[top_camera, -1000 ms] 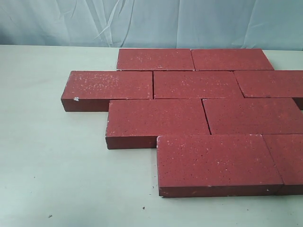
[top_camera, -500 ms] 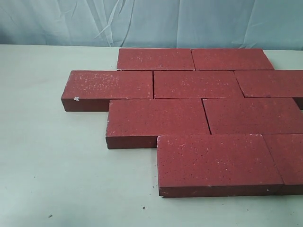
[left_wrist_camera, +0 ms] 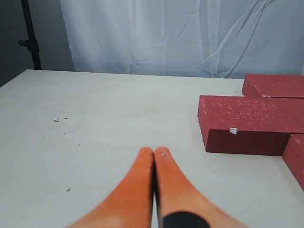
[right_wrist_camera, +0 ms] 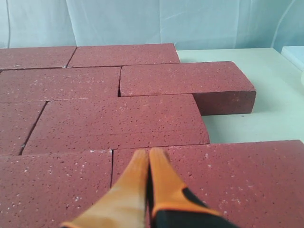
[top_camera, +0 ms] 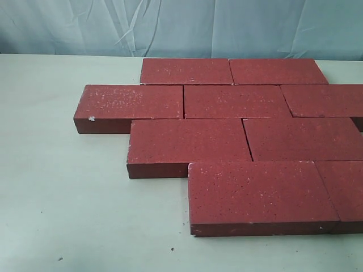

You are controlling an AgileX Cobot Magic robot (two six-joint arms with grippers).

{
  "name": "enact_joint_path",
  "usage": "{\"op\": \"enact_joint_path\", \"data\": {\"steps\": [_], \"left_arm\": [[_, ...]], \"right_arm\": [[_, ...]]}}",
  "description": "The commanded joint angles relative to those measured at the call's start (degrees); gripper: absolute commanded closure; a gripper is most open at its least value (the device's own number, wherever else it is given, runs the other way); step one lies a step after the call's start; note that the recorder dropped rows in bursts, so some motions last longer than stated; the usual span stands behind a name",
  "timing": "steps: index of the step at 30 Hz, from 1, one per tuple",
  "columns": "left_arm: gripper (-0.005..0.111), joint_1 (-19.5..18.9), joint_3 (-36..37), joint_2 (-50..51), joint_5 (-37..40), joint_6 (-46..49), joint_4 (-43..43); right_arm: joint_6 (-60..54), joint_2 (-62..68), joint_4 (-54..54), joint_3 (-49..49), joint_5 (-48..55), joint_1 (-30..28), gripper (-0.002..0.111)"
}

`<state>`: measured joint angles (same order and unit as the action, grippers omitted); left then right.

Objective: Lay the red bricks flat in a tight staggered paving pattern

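Observation:
Several red bricks [top_camera: 233, 101] lie flat and close together in staggered rows on the pale table [top_camera: 68, 187], filling the right half of the exterior view. Neither arm shows in that view. In the left wrist view my left gripper [left_wrist_camera: 153, 151] is shut and empty, its orange fingers [left_wrist_camera: 137, 190] pressed together above bare table, apart from the nearest brick [left_wrist_camera: 251, 118]. In the right wrist view my right gripper [right_wrist_camera: 148, 153] is shut with nothing in it, hovering over the top face of a brick [right_wrist_camera: 228, 175] in the paved patch.
A pale blue cloth [top_camera: 181, 25] hangs behind the table. Small dark specks [top_camera: 59, 259] dot the tabletop near the front left. A black stand pole [left_wrist_camera: 29, 38] rises beyond the table's far corner in the left wrist view.

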<state>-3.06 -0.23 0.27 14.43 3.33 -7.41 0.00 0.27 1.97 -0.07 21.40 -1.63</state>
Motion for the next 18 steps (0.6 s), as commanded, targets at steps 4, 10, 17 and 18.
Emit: {"op": "enact_joint_path", "data": {"steps": [4,10,17,18], "left_arm": [[0.107,0.34,0.23,-0.27,-0.74,-6.11,3.68],[0.107,0.34,0.23,-0.27,-0.74,-5.86,4.31],[0.107,0.34,0.23,-0.27,-0.74,-4.83,5.74],[0.107,0.34,0.23,-0.27,-0.74,-4.57,5.74]], "right_arm": [[0.0,-0.27,0.0,0.07,-0.53,-0.34,0.109],[0.0,-0.27,0.0,0.07,-0.53,-0.34,0.109],[0.0,-0.27,0.0,0.07,-0.53,-0.34,0.109],[0.0,-0.27,0.0,0.07,-0.53,-0.34,0.109]]}}
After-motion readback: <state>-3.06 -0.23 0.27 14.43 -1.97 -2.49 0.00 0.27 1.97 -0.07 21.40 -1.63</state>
